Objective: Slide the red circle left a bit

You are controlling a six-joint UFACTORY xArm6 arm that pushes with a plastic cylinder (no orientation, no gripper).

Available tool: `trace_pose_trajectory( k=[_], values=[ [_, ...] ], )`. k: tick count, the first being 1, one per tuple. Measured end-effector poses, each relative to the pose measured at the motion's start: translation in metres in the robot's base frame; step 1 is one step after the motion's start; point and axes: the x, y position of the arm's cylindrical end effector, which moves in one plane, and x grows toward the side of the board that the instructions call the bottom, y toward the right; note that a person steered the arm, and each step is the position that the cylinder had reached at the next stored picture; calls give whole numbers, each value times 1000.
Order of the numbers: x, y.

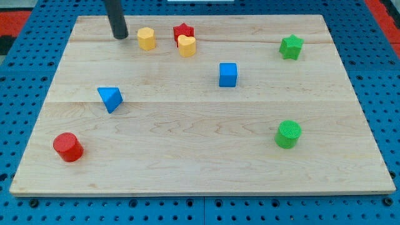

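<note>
The red circle is a short red cylinder near the board's lower left corner. My tip is at the view's top left, far above the red circle and just left of the yellow hexagon block. The tip touches no block.
A blue triangle lies between the tip and the red circle. A red star and a yellow heart sit together at the top centre. A blue cube, a green star and a green cylinder are to the right. The wooden board's left edge is close to the red circle.
</note>
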Motion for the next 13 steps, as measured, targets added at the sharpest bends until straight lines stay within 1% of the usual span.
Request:
trace_pose_trajectory(
  k=[1, 2, 3, 4, 5, 7, 8, 9, 10, 11, 13],
  values=[
    [0, 49],
    [0, 76],
    [0, 16],
    [0, -5],
    [16, -8],
    [80, 44],
    [123, 48],
    [180, 77],
    [235, 77],
    [276, 75],
    [284, 75]
  ],
)
